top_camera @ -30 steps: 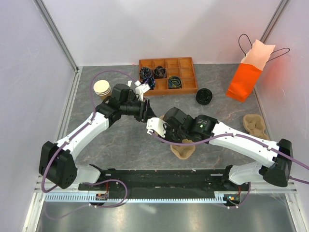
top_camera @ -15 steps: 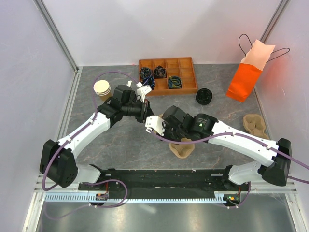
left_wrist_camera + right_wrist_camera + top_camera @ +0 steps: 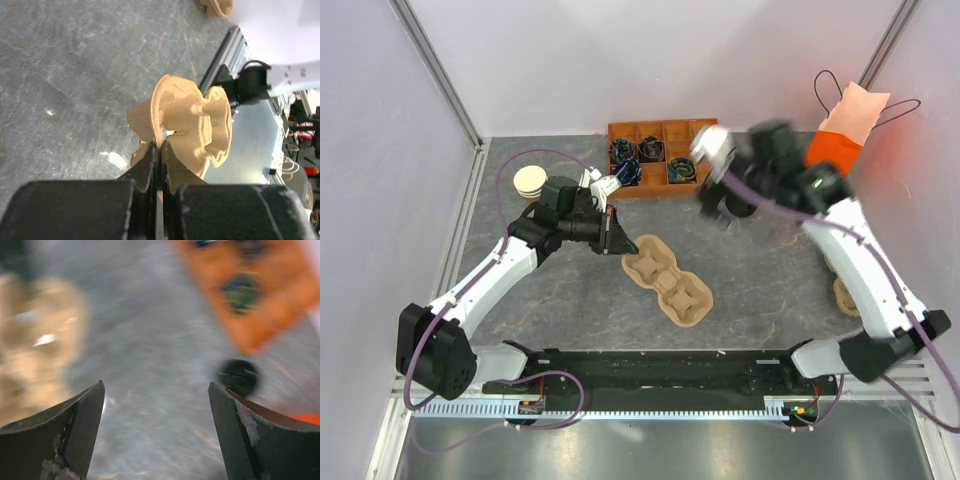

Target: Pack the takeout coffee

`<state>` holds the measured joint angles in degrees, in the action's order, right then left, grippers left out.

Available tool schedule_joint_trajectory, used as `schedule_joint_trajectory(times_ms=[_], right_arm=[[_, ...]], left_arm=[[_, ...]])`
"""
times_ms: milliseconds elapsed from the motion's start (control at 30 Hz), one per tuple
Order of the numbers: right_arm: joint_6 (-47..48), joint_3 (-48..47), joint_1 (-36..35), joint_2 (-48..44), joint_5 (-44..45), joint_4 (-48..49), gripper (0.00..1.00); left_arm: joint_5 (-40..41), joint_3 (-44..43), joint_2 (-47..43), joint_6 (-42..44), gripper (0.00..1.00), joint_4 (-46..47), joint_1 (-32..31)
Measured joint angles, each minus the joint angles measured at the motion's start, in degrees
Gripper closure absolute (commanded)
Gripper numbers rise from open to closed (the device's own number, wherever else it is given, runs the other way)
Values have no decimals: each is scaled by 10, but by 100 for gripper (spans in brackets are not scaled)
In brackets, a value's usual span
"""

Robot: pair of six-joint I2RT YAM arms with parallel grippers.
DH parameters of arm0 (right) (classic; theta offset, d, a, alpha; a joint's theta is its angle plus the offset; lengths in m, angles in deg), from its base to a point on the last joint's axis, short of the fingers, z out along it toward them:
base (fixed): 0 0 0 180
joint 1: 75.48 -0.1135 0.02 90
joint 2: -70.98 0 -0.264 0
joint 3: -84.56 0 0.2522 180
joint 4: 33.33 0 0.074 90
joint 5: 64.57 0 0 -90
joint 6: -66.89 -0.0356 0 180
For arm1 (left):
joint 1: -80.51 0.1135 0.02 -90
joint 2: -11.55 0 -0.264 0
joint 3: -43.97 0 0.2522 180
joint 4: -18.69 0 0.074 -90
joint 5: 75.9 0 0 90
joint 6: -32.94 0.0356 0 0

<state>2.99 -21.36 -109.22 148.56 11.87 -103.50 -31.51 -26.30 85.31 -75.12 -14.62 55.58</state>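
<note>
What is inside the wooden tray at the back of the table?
Dark coiled items sit in some front compartments of the wooden tray; its back row holds some too. The right arm hides its right end.

Bright, even overhead light; soft shadows on the surface (image 3: 570, 290). The right arm (image 3: 790, 178) smears in the top view. Beyond the right fingers (image 3: 75, 430) everything blurs, a dark disc (image 3: 238, 376) perhaps a lid. The carrier (image 3: 190, 120) at the left fingers (image 3: 147, 167) is sharp, with glare left of them.

The cup carrier (image 3: 667, 280) lies centrally, the compartment box (image 3: 675, 131) behind it, the paper bag (image 3: 825, 170) back-right.
</note>
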Motion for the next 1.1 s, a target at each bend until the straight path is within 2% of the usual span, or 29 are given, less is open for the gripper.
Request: schedule_joint_trajectory(times_ms=[100,167,233,300,533,767,833,933,1100], right_arm=[[38,-176,188,90,-55,-50,3],[64,-291,285,168,-70,-70,2],[91,-394,360,249,-68,-84,2],[117,-435,403,300,-52,-92,2],[179,-380,463,326,-16,-57,2],[224,-347,488,340,10,-13,2],[233,-347,489,349,14,-7,5],[246,-346,489,363,15,-6,17],[264,-309,489,364,15,-2,49]], left_arm=[[-17,0,-4,12,98,-8,1],[-26,-1,-4,18,98,-16,2],[-34,-6,-4,24,98,-21,5],[-40,-14,-4,31,98,-27,7],[-43,-23,-4,43,98,-31,12],[-43,-23,-3,46,98,-33,12],[-43,-23,-3,47,98,-35,12],[-43,-23,-3,48,98,-37,14],[-45,-24,-3,60,98,-45,20]])
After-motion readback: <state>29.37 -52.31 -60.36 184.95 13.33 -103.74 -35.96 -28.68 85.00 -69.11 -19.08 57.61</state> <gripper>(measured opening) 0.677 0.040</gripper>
